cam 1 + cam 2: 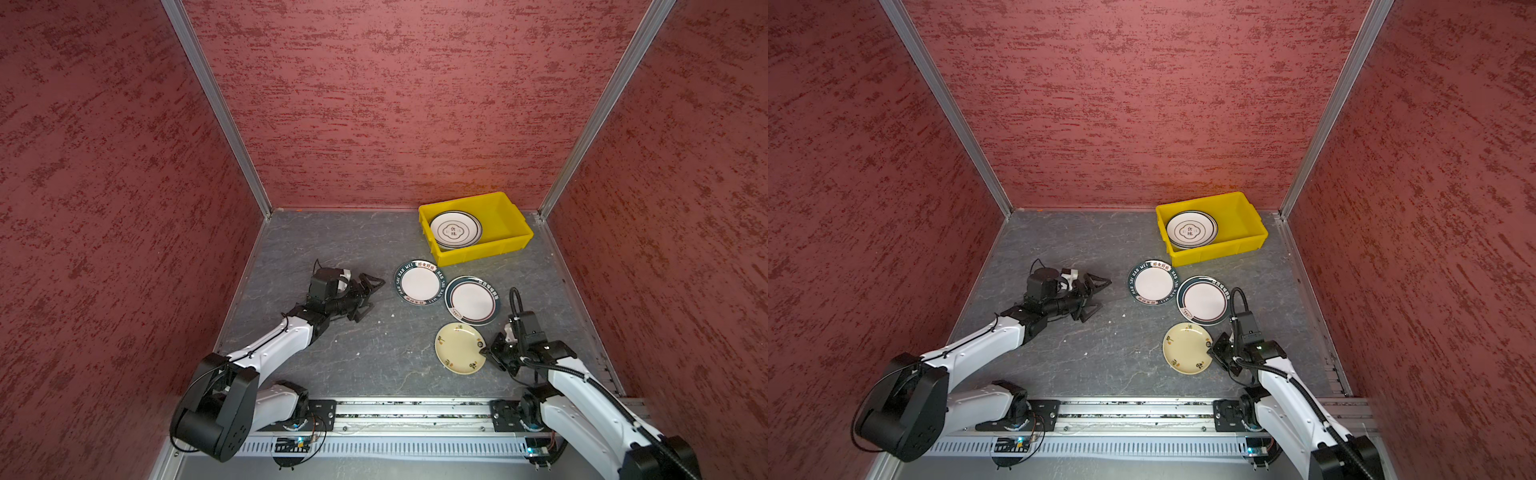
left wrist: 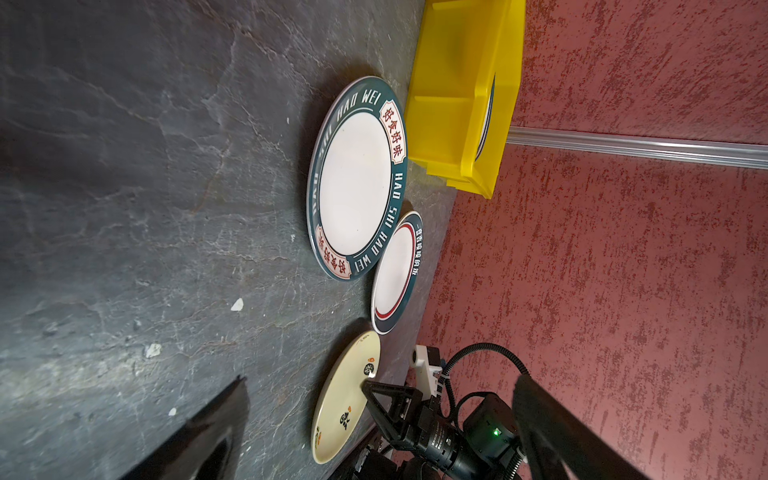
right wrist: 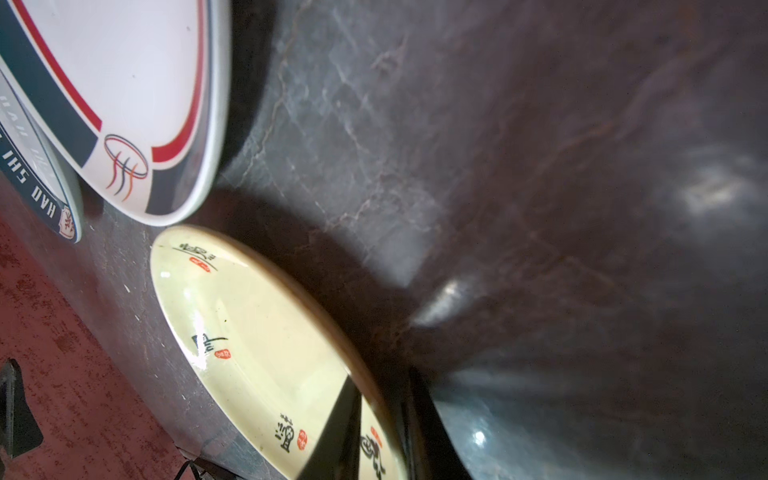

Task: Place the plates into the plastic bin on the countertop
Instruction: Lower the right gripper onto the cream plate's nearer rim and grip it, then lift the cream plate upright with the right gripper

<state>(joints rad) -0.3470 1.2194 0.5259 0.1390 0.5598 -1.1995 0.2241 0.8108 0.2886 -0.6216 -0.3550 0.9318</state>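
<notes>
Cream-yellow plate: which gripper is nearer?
Right. The right gripper straddles the rim of the cream-yellow plate; the left gripper sits open, apart from it, across a bare stretch of countertop.

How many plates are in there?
4 visible. Three lie on the countertop: a green-rimmed plate, a red-lined plate beside it, and a cream plate nearest the robot. A white plate tops a stack in the yellow bin; more may hide beneath.

left end effector (image 1: 371, 301): jaws wide | right end effector (image 1: 484, 352): jaws pinched
</notes>
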